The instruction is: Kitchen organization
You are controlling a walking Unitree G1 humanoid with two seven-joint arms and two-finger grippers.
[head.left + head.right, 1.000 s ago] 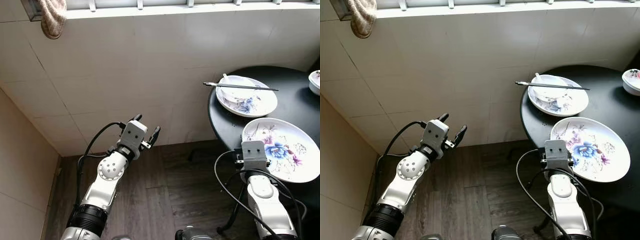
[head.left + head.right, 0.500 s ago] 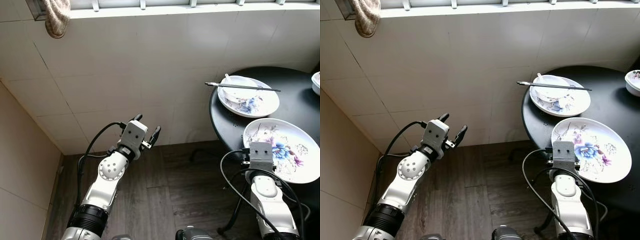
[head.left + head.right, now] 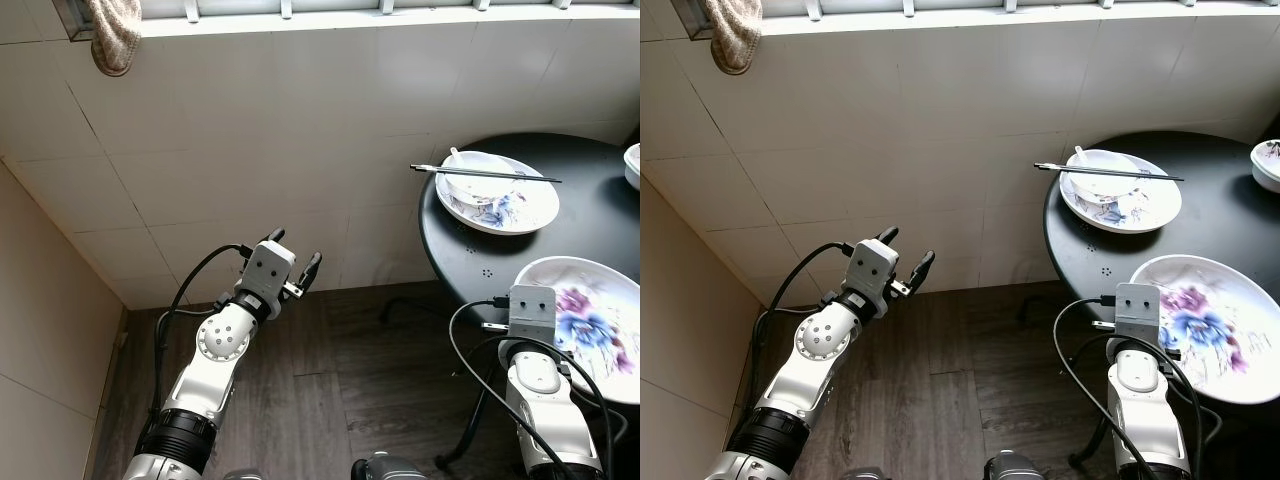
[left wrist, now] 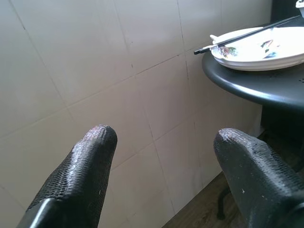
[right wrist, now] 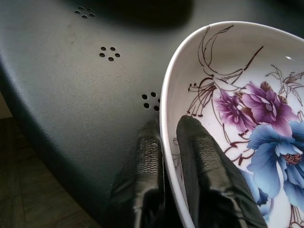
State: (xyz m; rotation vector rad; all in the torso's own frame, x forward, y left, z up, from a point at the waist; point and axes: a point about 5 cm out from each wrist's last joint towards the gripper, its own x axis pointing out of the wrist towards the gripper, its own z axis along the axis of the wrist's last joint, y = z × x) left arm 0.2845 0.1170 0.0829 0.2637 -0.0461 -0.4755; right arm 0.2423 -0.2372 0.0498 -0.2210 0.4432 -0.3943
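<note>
A large white plate with purple and blue flowers point(image 3: 590, 325) is lifted and tilted above the near edge of the round black table point(image 3: 580, 215). My right gripper point(image 5: 167, 156) is shut on its rim, one finger under and one inside. Further back, a second floral plate point(image 3: 500, 205) holds a small white bowl point(image 3: 478, 182) with a spoon, and black chopsticks point(image 3: 485, 173) lie across the bowl. My left gripper point(image 3: 293, 262) is open and empty, raised above the floor, pointing at the tiled wall to the left of the table.
A small floral bowl point(image 3: 632, 165) sits at the table's far right edge. A beige cloth point(image 3: 112, 35) hangs from the window ledge at upper left. Dark wood floor point(image 3: 330, 380) lies below, with a tiled wall behind and another on the left.
The large flowered plate has come up off the table and tilted, shifting right and toward me with my right gripper. The left arm has stayed still.
</note>
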